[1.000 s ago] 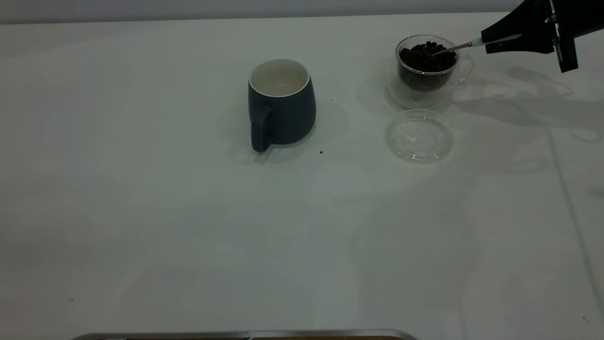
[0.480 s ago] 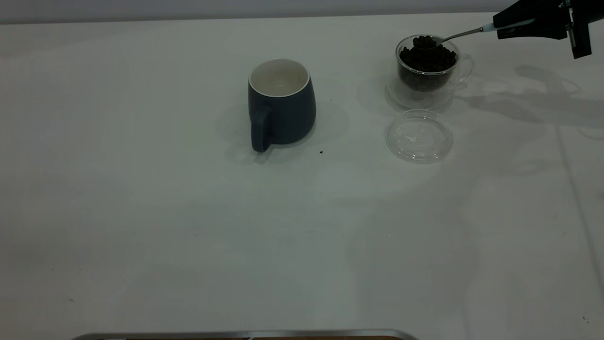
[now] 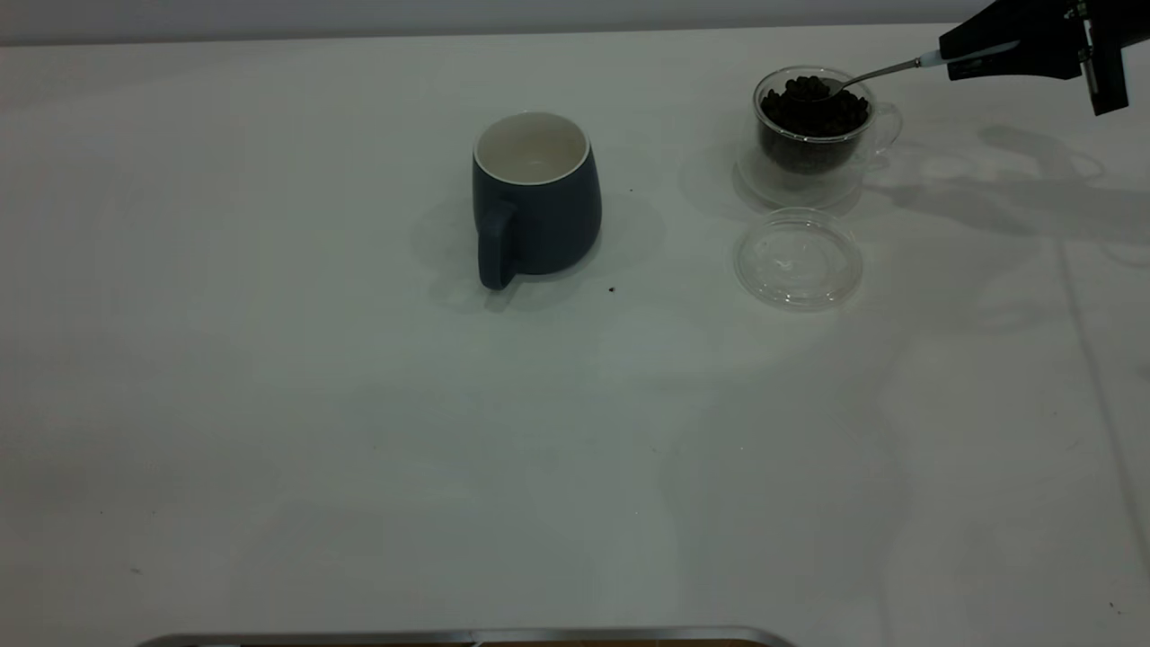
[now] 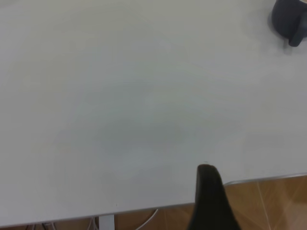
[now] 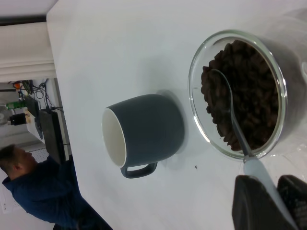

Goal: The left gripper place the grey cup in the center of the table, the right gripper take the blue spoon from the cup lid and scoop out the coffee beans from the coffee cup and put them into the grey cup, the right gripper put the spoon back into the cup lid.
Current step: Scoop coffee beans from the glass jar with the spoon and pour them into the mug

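Lowered a touch since half a second ago, the bowl of the small metal spoon with the pale blue handle end (image 3: 885, 68) now rests in the dark roasted coffee beans (image 3: 814, 101) rather than lifted above them. Holding it by that handle, the black right tool (image 5: 268, 201) is clamped shut on it, off to the right of the clear double-walled glass coffee cup (image 3: 813, 126), so the shaft slants over the rim for a scoop.

Well apart, at the counter's middle, the squat dark blue-grey mug (image 3: 535, 193) stands upright and empty, ready to receive. Just in front of the glass cup lies the round clear glass lid (image 3: 798, 259), bare.

One finger of the black left tool (image 4: 210, 199) hangs over the counter's edge, its state untellable.

Plain white counter (image 3: 359, 431), with tiny specks; a person in blue sits beyond it.
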Available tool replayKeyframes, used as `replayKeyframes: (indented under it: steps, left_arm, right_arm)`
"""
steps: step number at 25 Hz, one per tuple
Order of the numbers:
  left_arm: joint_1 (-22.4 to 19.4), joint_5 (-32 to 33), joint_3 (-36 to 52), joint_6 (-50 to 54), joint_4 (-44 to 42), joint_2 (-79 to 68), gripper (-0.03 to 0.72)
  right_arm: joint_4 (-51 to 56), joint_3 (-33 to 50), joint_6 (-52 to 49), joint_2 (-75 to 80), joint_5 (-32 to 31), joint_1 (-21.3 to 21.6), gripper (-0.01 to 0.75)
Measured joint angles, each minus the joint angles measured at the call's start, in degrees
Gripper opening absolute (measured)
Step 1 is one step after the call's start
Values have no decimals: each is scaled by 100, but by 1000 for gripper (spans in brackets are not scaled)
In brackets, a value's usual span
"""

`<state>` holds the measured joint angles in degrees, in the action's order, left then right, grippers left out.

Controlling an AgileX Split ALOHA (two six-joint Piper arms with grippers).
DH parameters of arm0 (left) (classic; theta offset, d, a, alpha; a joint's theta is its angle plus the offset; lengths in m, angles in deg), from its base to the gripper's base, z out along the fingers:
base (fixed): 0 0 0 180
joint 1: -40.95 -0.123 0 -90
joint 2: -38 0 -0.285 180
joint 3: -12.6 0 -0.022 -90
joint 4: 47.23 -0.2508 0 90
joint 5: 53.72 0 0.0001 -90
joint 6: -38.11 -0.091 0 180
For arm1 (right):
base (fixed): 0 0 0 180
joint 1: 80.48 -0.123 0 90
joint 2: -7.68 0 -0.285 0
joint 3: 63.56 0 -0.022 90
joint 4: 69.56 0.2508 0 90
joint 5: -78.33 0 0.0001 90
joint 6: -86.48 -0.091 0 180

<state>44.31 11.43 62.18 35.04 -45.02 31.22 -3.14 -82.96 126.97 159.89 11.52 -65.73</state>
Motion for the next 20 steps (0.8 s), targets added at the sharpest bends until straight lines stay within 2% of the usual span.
replayKeyframes:
  steps: [20]
  left_arm:
    - [0,0,0,0,0,0,566]
  right_arm:
    - [384,0,10,0,-5,-50,102]
